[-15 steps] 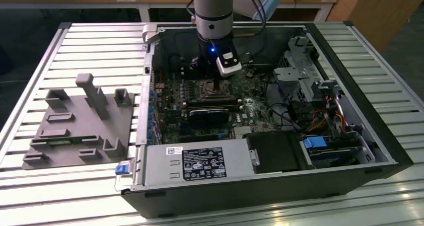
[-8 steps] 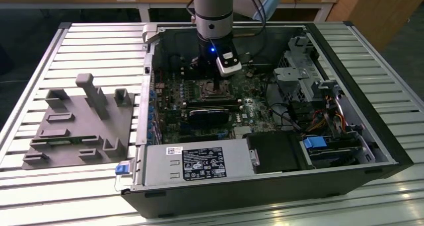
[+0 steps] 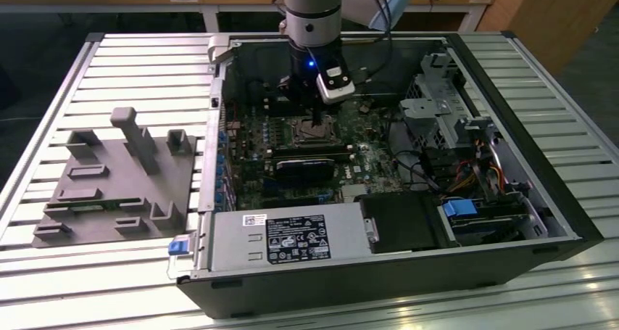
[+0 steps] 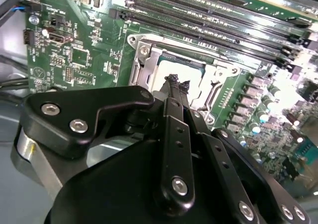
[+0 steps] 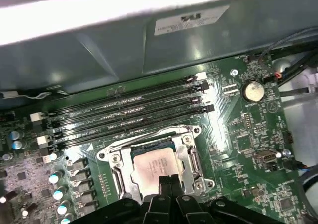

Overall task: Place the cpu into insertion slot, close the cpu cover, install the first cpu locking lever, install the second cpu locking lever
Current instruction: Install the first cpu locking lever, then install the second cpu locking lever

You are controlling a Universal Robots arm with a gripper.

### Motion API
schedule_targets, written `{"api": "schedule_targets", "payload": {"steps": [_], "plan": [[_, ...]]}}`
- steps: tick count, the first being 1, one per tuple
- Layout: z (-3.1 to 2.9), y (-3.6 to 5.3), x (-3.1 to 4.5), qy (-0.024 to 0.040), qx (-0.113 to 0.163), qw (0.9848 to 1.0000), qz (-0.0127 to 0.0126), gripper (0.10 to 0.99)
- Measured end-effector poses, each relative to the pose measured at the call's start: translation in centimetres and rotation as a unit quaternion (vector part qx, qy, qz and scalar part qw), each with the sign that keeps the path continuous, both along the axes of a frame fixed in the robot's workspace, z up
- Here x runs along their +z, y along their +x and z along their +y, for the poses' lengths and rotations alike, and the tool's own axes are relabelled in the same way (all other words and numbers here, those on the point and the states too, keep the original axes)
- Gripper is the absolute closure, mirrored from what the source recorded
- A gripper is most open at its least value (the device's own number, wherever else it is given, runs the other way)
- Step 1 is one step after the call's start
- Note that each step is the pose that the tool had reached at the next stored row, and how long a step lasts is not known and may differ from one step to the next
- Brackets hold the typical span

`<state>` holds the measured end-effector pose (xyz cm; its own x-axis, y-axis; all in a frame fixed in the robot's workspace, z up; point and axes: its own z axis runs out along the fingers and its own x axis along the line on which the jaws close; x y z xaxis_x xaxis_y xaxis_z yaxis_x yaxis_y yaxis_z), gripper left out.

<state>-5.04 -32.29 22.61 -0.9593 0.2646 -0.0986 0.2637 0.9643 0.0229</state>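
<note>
In the first wrist view the cpu (image 5: 151, 167), a silvery-tan square, lies flat in the insertion slot (image 5: 115, 158) on the green board. The silver cpu cover (image 5: 188, 153) lies down around it as a frame. My gripper (image 5: 169, 180) hangs just over the cpu's near edge, its two black fingers pressed together and shut with nothing seen between them. In the second wrist view the fingertips (image 4: 176, 81) point down at the cpu (image 4: 171, 65) inside the cover (image 4: 218, 77). In the exterior view the gripper (image 3: 320, 120) reaches into the open computer case above the slot (image 3: 312, 132).
Long black memory slots (image 5: 129, 114) run right beside the socket, and a coin battery (image 5: 254, 90) sits farther off. The case holds a power supply (image 3: 290, 236), a drive cage (image 3: 435, 98) and cables (image 3: 425, 170). A grey fixture block (image 3: 116, 178) lies on the slatted table at the exterior view's left.
</note>
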Motion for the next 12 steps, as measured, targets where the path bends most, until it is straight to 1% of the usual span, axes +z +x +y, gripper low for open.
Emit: {"api": "schedule_targets", "payload": {"steps": [3,5,12], "plan": [[0.00,0.00,0.55,0.0000,0.000,1.0000,0.0000,0.980],[0.00,0.00,0.77,0.0000,0.000,1.0000,0.0000,0.980],[0.00,0.00,0.86,0.0000,0.000,1.0000,0.0000,0.980]]}}
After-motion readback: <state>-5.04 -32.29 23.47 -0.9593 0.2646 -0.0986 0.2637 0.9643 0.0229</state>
